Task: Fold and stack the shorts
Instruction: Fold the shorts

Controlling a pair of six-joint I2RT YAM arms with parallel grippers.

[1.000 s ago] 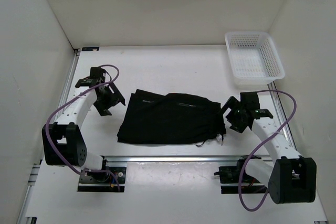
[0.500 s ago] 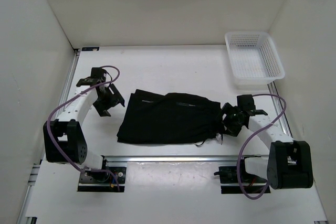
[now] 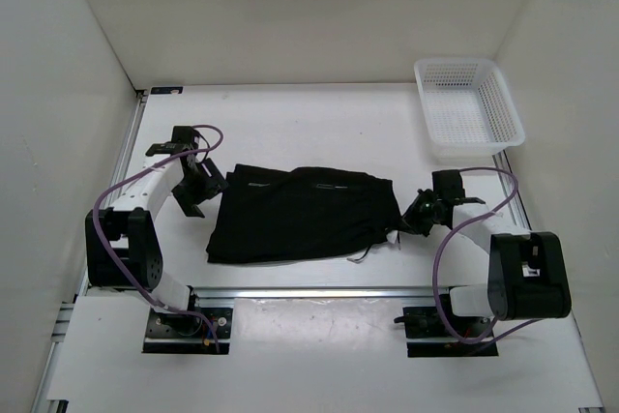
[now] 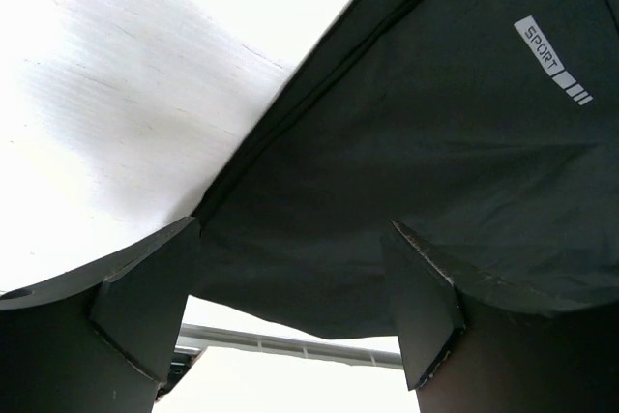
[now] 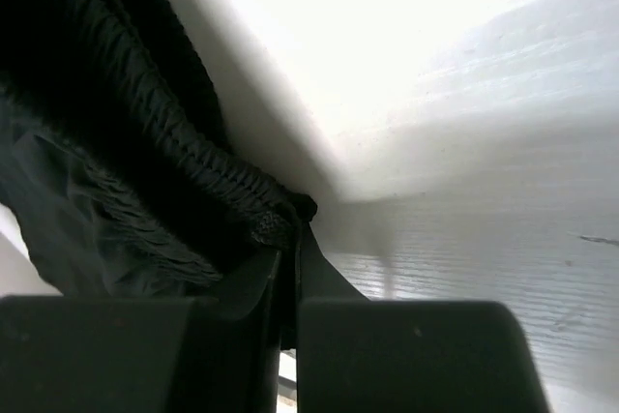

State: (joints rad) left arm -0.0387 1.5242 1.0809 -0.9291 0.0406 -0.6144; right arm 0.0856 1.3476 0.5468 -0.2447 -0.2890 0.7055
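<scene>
The black shorts (image 3: 300,215) lie spread flat in the middle of the table. My left gripper (image 3: 200,191) is open at their left edge. In the left wrist view its fingers (image 4: 145,302) stand wide apart, with the fabric (image 4: 435,152) and its hem stretching across the gap between them. A white SPORT label (image 4: 551,60) shows on the cloth. My right gripper (image 3: 410,219) is at the shorts' right end. Its jaws are shut on the ribbed waistband (image 5: 222,181), pinching the edge at the fingertips of the right gripper (image 5: 288,253).
A white mesh basket (image 3: 469,108) stands at the back right corner. An aluminium rail (image 3: 319,290) runs along the table's near edge, just in front of the shorts. White walls close in the left, right and back.
My right gripper has moved in to the shorts' right end and shut on the waistband. The shorts have shifted a little leftwards, so my left gripper now stands at their left edge.
</scene>
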